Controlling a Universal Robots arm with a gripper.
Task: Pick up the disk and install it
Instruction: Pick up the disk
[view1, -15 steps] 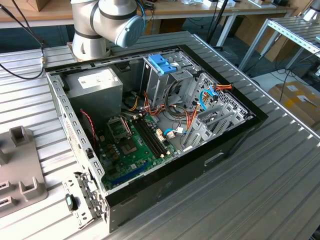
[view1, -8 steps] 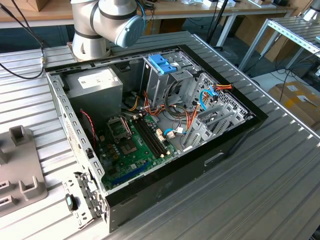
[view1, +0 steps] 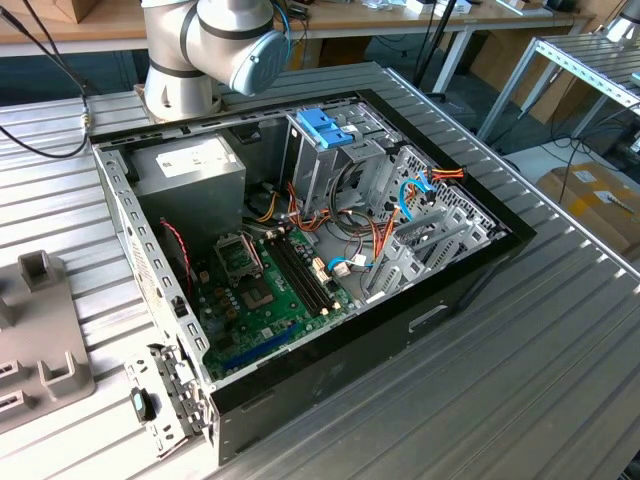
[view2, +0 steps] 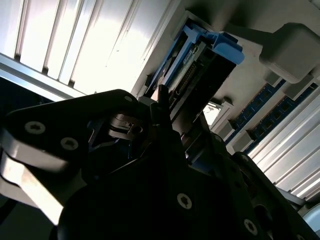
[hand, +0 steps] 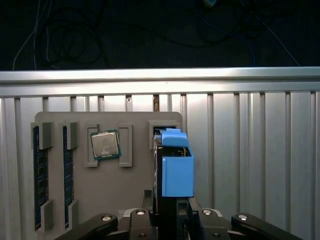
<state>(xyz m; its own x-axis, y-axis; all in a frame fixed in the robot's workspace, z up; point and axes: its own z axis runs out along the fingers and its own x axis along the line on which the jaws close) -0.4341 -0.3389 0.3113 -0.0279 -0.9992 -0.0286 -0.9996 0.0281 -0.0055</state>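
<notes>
Standing edgewise (tool (hand: 172, 215) astride): disk (hand: 177, 170)

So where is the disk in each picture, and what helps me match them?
First wrist view: the disk stands on edge in a slot of the grey parts tray, beside the square chip.
Second wrist view: the disk juts from the grey parts tray.
Exterior view: the blue piece on the drive cage is a fixed latch, not the disk.
Shared landmark: the grey parts tray, at the exterior view's left edge.
</notes>
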